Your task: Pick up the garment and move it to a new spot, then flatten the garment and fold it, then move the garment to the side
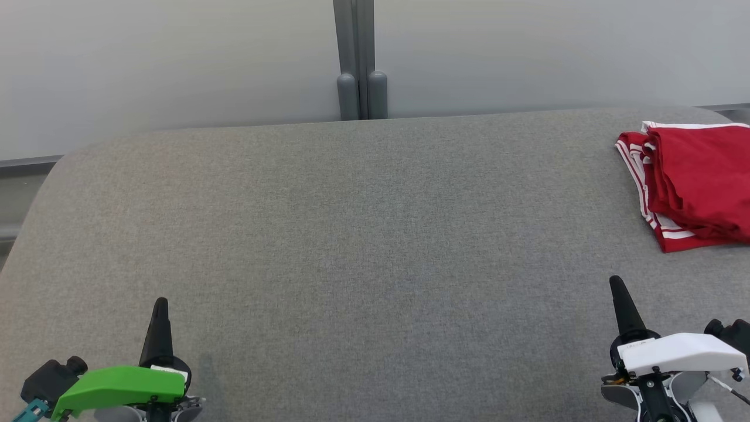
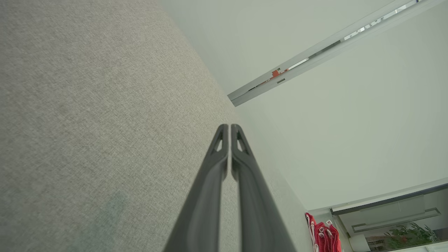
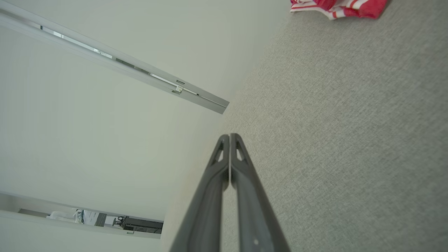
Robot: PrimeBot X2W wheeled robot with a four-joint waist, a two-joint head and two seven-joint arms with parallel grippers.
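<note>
The garment (image 1: 694, 181) is red with white stripes along its edges. It lies folded at the far right of the grey fabric surface (image 1: 363, 246), partly cut off by the frame edge. It also shows as a small red bundle (image 2: 323, 236) low in the left wrist view and at the top edge (image 3: 337, 6) of the right wrist view. My left gripper (image 1: 160, 305) rests at the lower left, shut and empty, fingers pressed together (image 2: 229, 126). At the lower right my right gripper (image 1: 616, 281) is shut and empty too (image 3: 229, 135), well below the garment.
A pale wall stands behind the surface, with a grey vertical post (image 1: 360, 64) at its middle. The surface's far edge curves down at both back corners. A wide bare stretch of grey fabric lies between the two grippers and the garment.
</note>
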